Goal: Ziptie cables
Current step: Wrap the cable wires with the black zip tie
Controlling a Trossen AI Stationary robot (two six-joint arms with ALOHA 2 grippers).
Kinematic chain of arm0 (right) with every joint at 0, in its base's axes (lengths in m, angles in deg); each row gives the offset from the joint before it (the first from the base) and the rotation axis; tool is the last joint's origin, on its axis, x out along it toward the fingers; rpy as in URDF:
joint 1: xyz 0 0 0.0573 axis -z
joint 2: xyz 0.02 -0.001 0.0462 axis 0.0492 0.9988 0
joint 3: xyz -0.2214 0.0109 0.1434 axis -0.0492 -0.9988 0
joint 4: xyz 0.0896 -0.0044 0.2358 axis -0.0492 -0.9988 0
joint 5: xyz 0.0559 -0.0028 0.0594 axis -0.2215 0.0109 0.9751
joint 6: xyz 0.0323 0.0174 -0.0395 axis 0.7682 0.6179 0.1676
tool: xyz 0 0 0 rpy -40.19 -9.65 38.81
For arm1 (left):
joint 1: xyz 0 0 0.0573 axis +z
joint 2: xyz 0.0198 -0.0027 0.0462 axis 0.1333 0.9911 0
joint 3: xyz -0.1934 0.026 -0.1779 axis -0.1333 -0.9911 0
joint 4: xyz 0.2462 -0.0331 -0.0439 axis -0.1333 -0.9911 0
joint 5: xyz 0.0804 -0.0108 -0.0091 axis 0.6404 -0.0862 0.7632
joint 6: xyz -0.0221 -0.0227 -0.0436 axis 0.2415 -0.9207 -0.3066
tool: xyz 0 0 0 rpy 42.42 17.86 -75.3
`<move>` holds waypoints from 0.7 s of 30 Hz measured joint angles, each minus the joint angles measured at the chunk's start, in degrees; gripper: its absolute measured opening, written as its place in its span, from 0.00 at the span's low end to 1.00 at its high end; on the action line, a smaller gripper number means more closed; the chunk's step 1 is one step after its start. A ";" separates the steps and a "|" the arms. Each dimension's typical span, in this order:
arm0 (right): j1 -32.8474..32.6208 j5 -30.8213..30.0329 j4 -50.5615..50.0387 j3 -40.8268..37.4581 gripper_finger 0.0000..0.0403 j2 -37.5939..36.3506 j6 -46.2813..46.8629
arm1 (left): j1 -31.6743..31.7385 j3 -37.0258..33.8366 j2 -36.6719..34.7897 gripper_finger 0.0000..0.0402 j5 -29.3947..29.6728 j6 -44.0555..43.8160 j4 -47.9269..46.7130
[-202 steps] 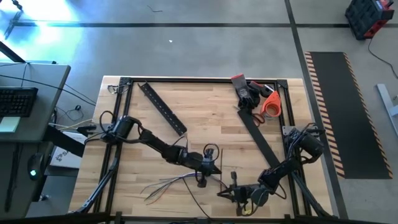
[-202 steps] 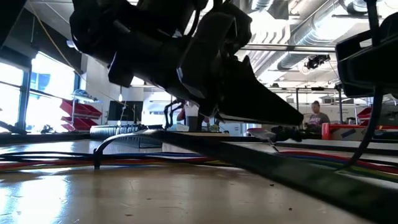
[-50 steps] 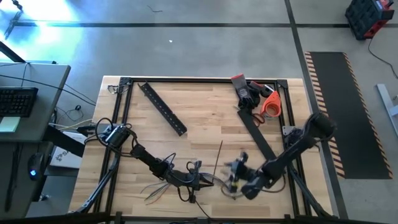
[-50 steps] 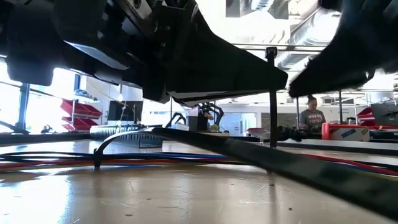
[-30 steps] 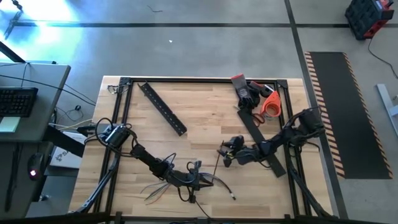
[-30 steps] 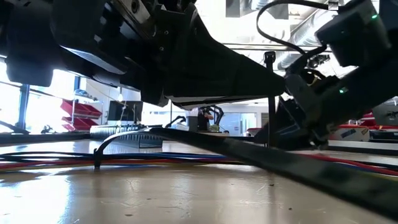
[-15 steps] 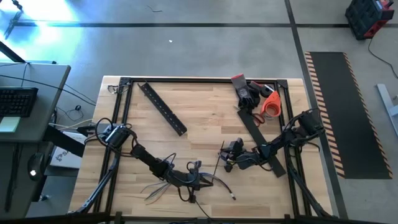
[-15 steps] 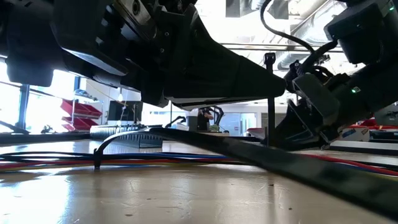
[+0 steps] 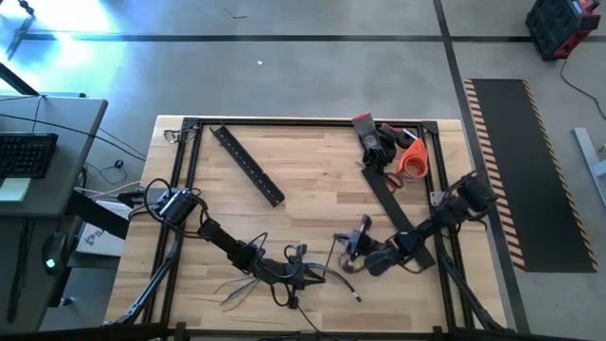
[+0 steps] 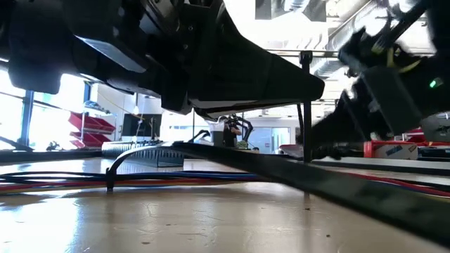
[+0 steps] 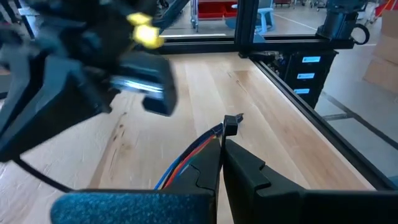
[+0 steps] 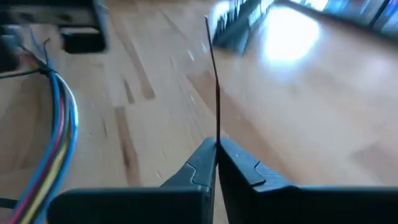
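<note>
The cables (image 9: 248, 282) are thin wires lying fanned out near the table's near edge. In the left wrist view they show as a blue and red bundle (image 11: 189, 158). In the low view they run along the table (image 10: 63, 181) with a black zip-tie loop (image 10: 112, 171) around them. My left gripper (image 9: 303, 275) is shut on a thin black zip tie. My right gripper (image 9: 356, 249) is just to its right, shut on a thin black zip-tie strip (image 12: 214, 81), which stands upright in the low view (image 10: 304, 105). My left gripper (image 11: 222, 140) pinches the zip tie between both fingers, right beside its small black head (image 11: 231, 124) at the fingertips. The fingers lie low over the table, and the cables lie below them along the wood. My right gripper (image 12: 217, 146) pinches the zip-tie strip between its two fingertips. The strip (image 12: 216, 106) runs straight on past the fingers, clear of the table top. Which end of the strip it has cannot be seen.
A flat black perforated bar (image 9: 248, 166) lies toward the far left, and a second black bar (image 9: 393, 210) lies on the right. Gloves, scissors and an orange roll (image 9: 414, 158) sit in the far right corner. A black frame rail (image 9: 303, 121) edges the table.
My right gripper has moved away from the table's near edge, staying shut on the zip-tie strip; it shows blurred in the low view. My left gripper has moved a little and is now still.
</note>
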 joint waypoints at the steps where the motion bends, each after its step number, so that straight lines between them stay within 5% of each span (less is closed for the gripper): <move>1: -0.88 -2.22 -1.71 1.42 0.00 0.00 -2.41 | 0.00 0.00 0.00 0.00 0.00 -0.18 0.00; 10: -5.89 -10.95 -33.18 18.11 0.00 2.26 -10.45 | 0.07 0.00 0.00 0.00 -0.07 -2.41 0.06; 15: -7.48 -11.91 -43.67 27.42 0.00 9.22 -14.50 | 0.07 0.00 0.00 0.00 -0.10 -2.90 0.42; 21: -10.90 -21.65 -51.87 33.94 0.00 15.98 -15.26 | 0.04 0.00 0.00 0.00 -1.87 -2.98 0.13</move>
